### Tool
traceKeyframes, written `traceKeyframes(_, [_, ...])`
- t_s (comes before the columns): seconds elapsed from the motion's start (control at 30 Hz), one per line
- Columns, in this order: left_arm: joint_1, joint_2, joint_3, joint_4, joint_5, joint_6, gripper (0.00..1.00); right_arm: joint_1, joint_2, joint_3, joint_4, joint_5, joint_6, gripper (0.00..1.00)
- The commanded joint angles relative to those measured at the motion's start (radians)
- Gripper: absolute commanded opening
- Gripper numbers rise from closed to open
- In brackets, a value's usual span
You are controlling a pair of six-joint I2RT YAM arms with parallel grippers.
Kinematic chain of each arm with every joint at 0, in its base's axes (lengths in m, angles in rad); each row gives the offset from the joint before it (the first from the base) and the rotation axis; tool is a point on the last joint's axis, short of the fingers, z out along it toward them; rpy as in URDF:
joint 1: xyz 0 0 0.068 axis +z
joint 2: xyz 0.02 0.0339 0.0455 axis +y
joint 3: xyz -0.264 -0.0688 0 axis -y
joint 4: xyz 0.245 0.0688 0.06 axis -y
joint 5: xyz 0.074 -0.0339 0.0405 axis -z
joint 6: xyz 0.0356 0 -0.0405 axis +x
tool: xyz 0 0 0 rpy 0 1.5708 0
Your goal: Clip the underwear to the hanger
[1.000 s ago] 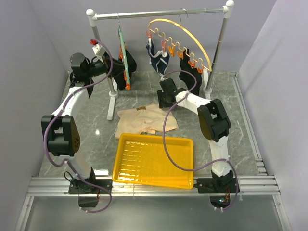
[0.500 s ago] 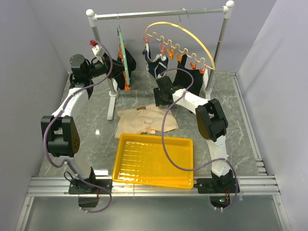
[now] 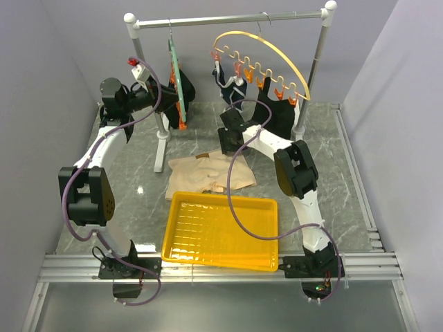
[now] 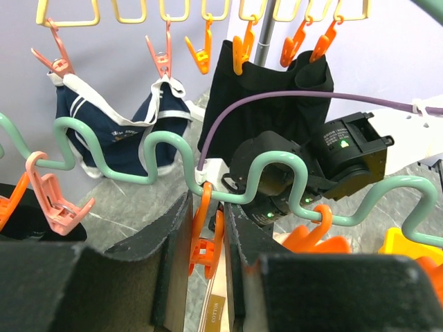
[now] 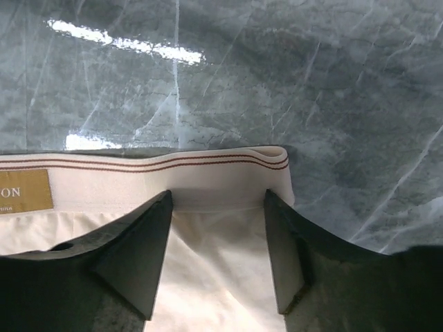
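Right gripper marks the step for me: jaws spread, straddling the waistband of the underwear, which lies flat on the marble table just beyond the yellow tray. I judge the pickup not yet made; next I must close and pinch the band. Farther back, the left gripper is clamped on an orange clip of the hanger. Whether the right fingertips touch cloth I cannot tell, and overhead the hanger shows only edge-on
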Motion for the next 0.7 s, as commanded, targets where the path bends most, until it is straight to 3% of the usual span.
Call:
traceKeyframes(0.0, [0.003, -0.008, 0.006, -0.030, 0.019, -0.008, 0.00, 0.008, 0.057, 0.059, -0.119, -0.040, -0.004, 0.61])
traceKeyframes(0.13, [0.008, -0.004, 0.015, -0.037, 0.013, -0.011, 0.00, 0.006, 0.095, 0.082, -0.180, -0.051, -0.025, 0.55])
traceKeyframes(0.3, [0.012, -0.005, 0.018, -0.046, 0.012, -0.011, 0.00, 0.001, 0.135, 0.137, -0.265, -0.083, -0.067, 0.20])
traceKeyframes(0.43, [0.014, -0.001, 0.014, -0.029, 0.007, -0.030, 0.00, 0.002, 0.132, 0.139, -0.247, -0.130, -0.116, 0.00])
traceKeyframes(0.5, [0.012, -0.001, 0.014, -0.026, 0.012, -0.037, 0.00, -0.002, 0.116, 0.130, -0.217, -0.151, -0.127, 0.00])
traceKeyframes(0.67, [0.012, -0.011, 0.003, -0.023, 0.007, -0.053, 0.00, -0.008, -0.084, -0.059, 0.182, -0.270, -0.189, 0.00])
